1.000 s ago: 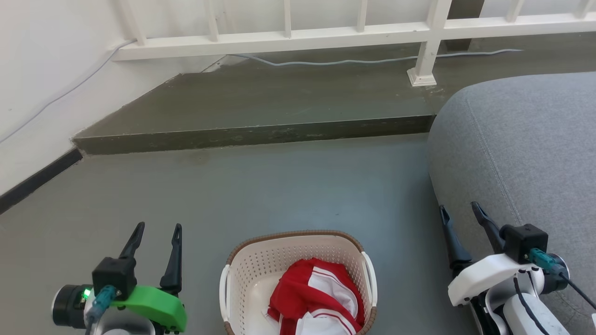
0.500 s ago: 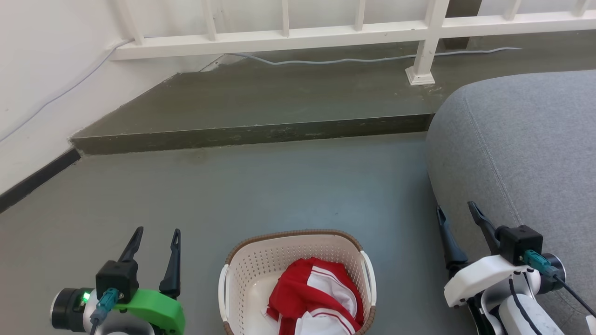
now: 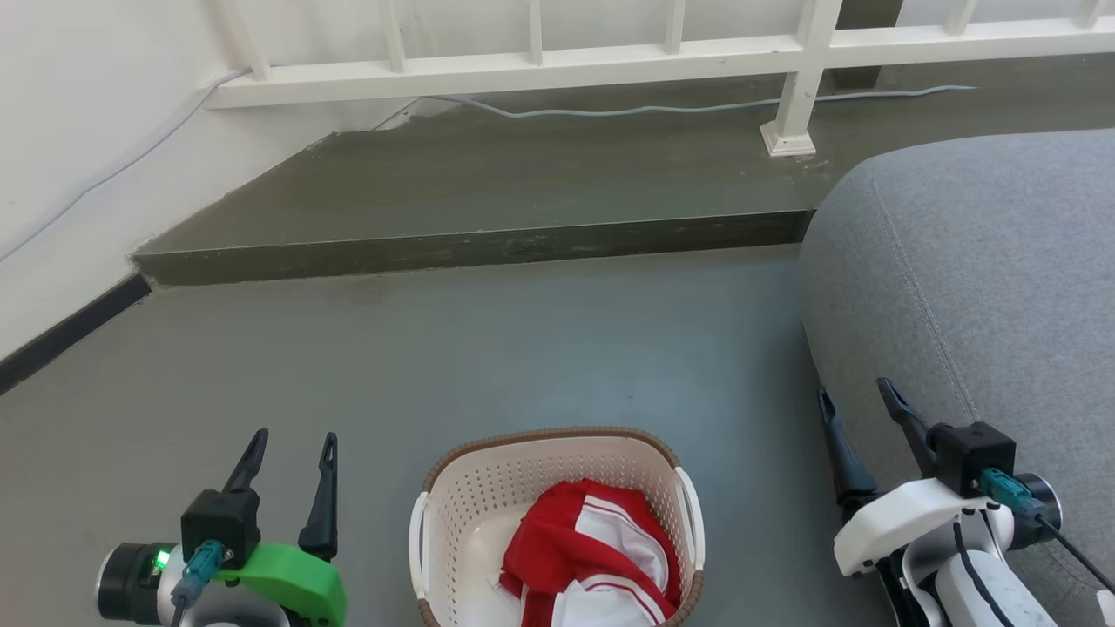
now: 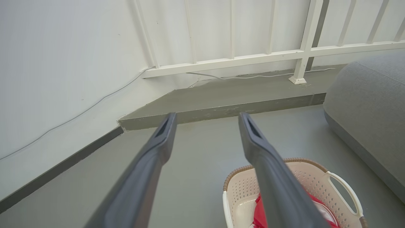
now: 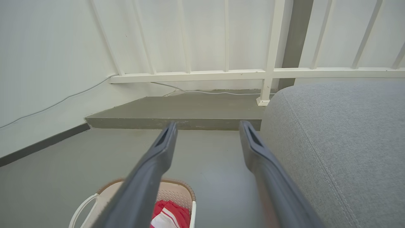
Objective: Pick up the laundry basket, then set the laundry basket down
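The laundry basket (image 3: 488,496), cream-white and perforated with a brown rim, stands on the grey floor at the bottom middle of the head view, with a red and white garment (image 3: 592,557) inside. White loop handles show on both its sides. My left gripper (image 3: 292,448) is open to the basket's left, apart from it. To the basket's right my right gripper (image 3: 858,405) hangs open, also apart. In the left wrist view the basket (image 4: 303,177) lies below the open gripper (image 4: 207,120). The right wrist view has the basket (image 5: 172,191) at lower left of the open gripper (image 5: 207,128).
A grey upholstered seat (image 3: 984,270) fills the right side, close to my right gripper. A raised concrete step (image 3: 488,200) runs across behind, with a white railing (image 3: 610,61) and a cable (image 3: 610,109) on it. A white wall (image 3: 78,131) stands at the left.
The head view has shifted slightly. My left gripper has sunk a little in the picture and both remain open; the basket has not moved.
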You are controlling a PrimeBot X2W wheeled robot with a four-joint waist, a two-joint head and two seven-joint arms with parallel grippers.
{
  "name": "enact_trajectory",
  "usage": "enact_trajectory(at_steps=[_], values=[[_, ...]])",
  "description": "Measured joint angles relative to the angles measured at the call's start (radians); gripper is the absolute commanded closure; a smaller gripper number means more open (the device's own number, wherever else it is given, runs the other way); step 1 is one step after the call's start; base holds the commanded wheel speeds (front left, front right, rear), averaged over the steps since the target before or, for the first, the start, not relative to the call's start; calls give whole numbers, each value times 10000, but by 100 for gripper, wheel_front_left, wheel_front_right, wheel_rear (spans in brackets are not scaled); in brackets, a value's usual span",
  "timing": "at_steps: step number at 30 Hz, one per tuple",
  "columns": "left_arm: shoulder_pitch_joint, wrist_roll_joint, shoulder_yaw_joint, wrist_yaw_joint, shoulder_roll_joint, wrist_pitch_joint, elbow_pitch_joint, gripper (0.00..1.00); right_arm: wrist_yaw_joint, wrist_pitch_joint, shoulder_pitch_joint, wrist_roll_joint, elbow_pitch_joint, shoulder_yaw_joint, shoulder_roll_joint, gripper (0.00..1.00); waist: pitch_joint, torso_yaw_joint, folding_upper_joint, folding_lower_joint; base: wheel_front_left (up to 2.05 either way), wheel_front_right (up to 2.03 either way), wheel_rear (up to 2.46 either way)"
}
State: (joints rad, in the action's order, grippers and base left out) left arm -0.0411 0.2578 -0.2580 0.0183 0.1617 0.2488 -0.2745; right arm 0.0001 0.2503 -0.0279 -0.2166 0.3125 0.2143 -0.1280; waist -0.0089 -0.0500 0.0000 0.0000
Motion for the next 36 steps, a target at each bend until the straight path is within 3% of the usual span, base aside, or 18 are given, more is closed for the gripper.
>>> enact_trajectory(at_steps=[14,36], values=[[-211,-249,-31,-165,-35,0,-29,0,27,0,-47,150,171,-82,119,0,602,38,0,0,0,0,0],[-2294,-247,-272,-807,-213,0,-811,0,0,2,-1980,151,951,-176,405,0,3491,237,0,0,0,0,0]])
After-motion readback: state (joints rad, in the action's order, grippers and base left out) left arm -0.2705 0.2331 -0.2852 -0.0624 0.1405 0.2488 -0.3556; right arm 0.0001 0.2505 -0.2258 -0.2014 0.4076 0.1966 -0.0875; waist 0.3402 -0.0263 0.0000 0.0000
